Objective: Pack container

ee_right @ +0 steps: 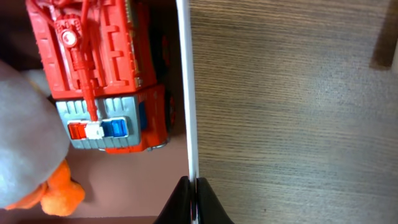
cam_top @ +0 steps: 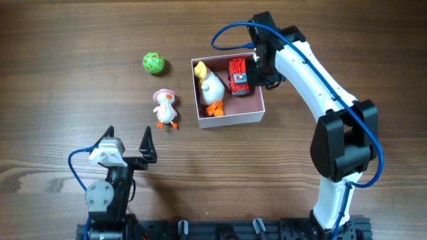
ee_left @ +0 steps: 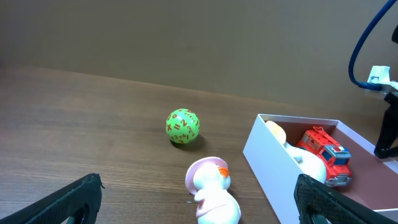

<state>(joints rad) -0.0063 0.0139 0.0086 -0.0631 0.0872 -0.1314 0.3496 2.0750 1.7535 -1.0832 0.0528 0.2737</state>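
Grip on the container wall: the right gripper (ee_right: 194, 186) is seen closed. Its two dark fingers are pinched together on the thin white right-hand wall of the container (cam_top: 230, 120), one finger inside and one outside. Nothing else is touched by it. The left gripper (cam_top: 128, 140) is held with its jaws spread wide, toward the near edge of the table (cam_top: 60, 60) on the left, and nothing lies between them.

The container is placed right of the table's middle, toward the far edge. It is square, shallow and lidless, with white outer walls and a dusty-pink floor. Two toys are held in it:
- A truck (cam_top: 239, 77) lies along the gripped wall. It has a hard red moulded body, a grey front, a white-and-blue light bar and a red ladder on the roof.
- A plush duck (cam_top: 212, 87) fills the left half, just beside the truck. It is soft and white, with a yellow head and orange feet.

A round green ball (cam_top: 153, 63) lies left of the container. It is covered with orange characters, which are too small to be read. A small smooth duckling (cam_top: 165, 109) is seen between the ball and the left gripper, near the container's left wall but apart from it. It is white, with a pink hat and orange feet. The table surface shows brown wood grain.
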